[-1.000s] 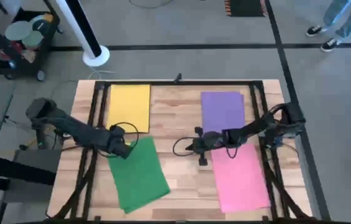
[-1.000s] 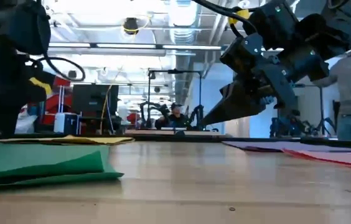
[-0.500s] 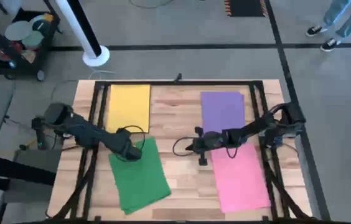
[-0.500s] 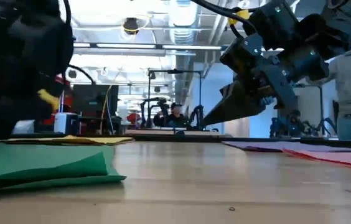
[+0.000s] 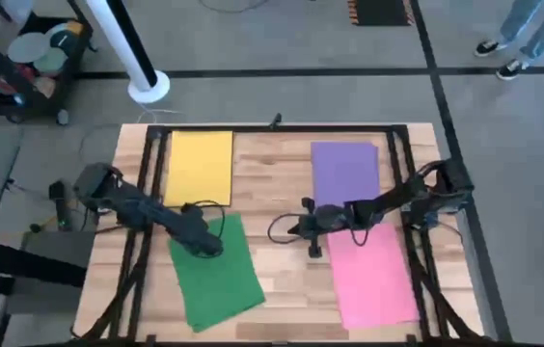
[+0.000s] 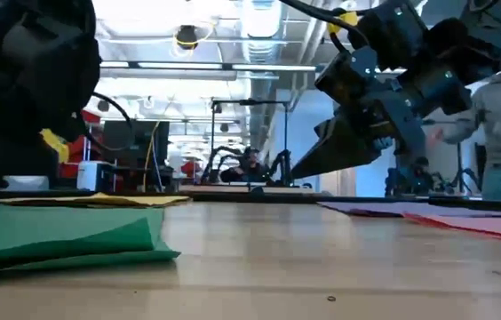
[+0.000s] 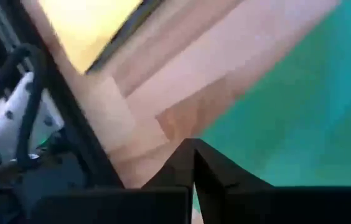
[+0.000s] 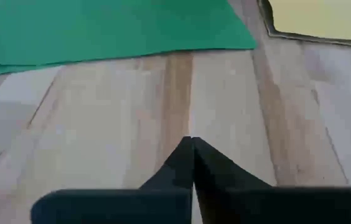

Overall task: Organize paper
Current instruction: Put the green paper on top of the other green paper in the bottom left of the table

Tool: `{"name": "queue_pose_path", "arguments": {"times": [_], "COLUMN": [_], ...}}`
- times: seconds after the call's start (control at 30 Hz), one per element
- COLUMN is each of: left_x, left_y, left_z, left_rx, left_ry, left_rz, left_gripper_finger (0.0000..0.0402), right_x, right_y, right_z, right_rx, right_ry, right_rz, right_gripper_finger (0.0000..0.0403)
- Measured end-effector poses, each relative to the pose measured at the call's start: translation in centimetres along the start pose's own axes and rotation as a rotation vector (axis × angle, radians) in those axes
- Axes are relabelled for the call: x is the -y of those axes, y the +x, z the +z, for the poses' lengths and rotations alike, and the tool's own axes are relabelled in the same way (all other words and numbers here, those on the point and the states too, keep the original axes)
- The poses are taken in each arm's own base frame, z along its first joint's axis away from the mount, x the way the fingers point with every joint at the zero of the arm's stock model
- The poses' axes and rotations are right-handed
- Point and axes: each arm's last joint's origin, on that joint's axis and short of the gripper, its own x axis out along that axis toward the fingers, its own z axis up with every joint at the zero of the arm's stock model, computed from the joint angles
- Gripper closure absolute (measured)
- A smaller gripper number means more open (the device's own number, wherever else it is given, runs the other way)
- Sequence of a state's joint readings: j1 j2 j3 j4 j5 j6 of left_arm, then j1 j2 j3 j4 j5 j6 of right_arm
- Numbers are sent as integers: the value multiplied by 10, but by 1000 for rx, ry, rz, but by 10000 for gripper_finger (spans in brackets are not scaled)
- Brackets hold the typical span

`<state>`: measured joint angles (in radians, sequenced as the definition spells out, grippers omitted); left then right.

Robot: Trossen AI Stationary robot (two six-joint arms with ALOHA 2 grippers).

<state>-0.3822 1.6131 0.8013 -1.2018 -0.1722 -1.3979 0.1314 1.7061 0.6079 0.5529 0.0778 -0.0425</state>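
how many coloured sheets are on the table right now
4: yellow sheet far left, purple sheet far right, green sheet near left, pink sheet near right. More may lie stacked beneath them.

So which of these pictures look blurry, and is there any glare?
Left wrist view: smeared, the green sheet and yellow sheet soft-edged. Low view: ceiling lights glare white, and the left arm looms as a dark, unfocused mass. Right wrist view: fairly crisp wood grain on the table. High view: evenly lit.
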Motion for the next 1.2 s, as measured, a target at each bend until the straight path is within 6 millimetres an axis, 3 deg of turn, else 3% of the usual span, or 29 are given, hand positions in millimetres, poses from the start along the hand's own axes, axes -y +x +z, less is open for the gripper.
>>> {"name": "queue_pose_path", "arguments": {"times": [0.2, 0.63, 1.2], "left_x": [-7, -9, -2], "left_y": [0, 20, 10], "left_z": [2, 0, -20], "left_rx": [78, -15, -29], "left_ry": [-22, 18, 26], "left_rz": [89, 67, 20], "left_gripper_finger": [401, 401, 401], "right_x": [0, 0, 0], "right_y": [0, 0, 0], "right_z": [0, 0, 0], "right_rx": [0, 0, 0], "right_ry": [0, 9, 9], "right_rz": [0, 0, 0], "right_gripper_finger": [403, 403, 403]}}
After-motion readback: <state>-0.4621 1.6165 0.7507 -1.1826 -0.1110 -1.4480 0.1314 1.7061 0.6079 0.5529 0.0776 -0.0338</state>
